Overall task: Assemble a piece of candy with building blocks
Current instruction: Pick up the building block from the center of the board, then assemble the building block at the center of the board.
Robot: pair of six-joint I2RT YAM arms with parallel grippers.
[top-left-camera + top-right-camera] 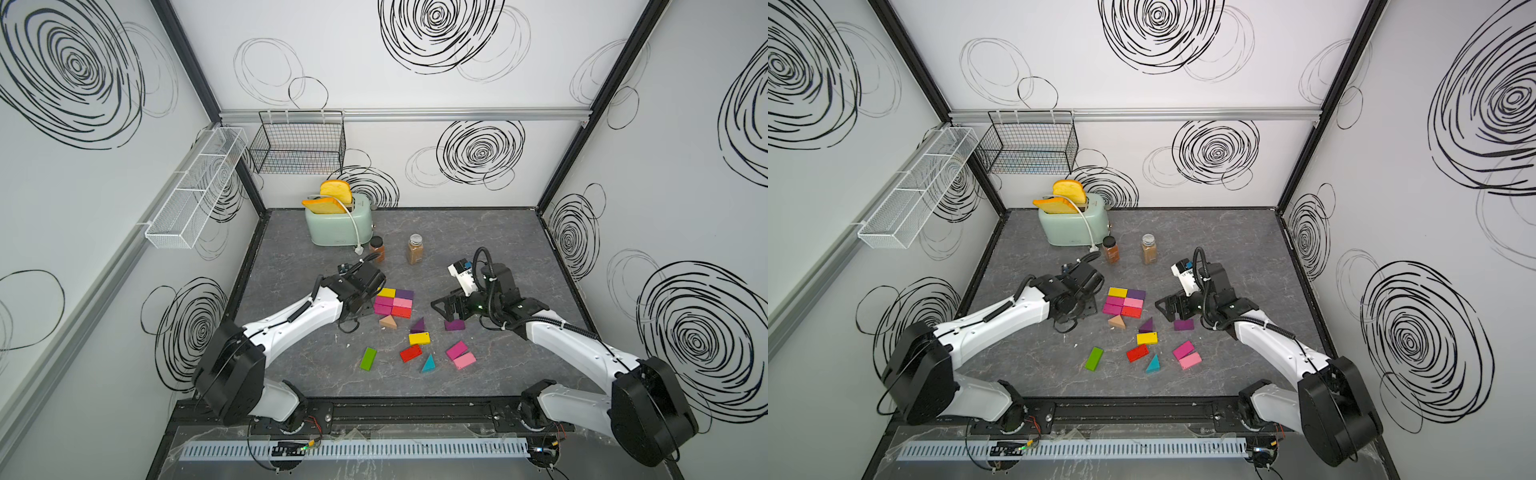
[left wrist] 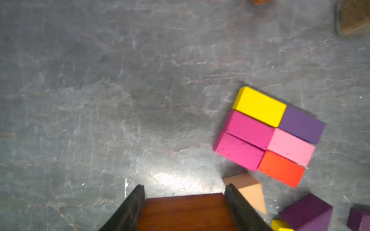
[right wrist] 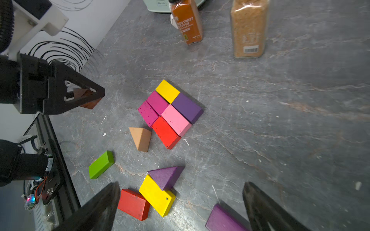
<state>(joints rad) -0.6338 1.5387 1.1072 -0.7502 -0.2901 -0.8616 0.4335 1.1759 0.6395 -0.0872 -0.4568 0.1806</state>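
Six building blocks lie joined as a flat slab (image 1: pixel 394 302) (image 2: pixel 268 136) (image 3: pixel 170 114): yellow, purple, two magenta, pink and red. Just left of it my left gripper (image 1: pixel 362 311) (image 2: pixel 184 187) is shut on a brown wedge (image 2: pixel 184 212) (image 3: pixel 86 100), held a little above the table. A tan wedge (image 1: pixel 388 322) lies beside the slab's near corner. My right gripper (image 1: pixel 442 305) (image 3: pixel 181 187) hangs open and empty over a purple wedge (image 3: pixel 166 177), a yellow brick (image 3: pixel 157 195), a red brick (image 3: pixel 133 204) and a purple brick (image 3: pixel 222 220).
A green brick (image 1: pixel 368 358), a teal wedge (image 1: pixel 428 364), a magenta brick (image 1: pixel 457 350) and a pink brick (image 1: pixel 464 360) lie nearer the front. Two spice jars (image 1: pixel 377 248) (image 1: pixel 414 249) and a mint toaster (image 1: pixel 338 224) stand behind the slab.
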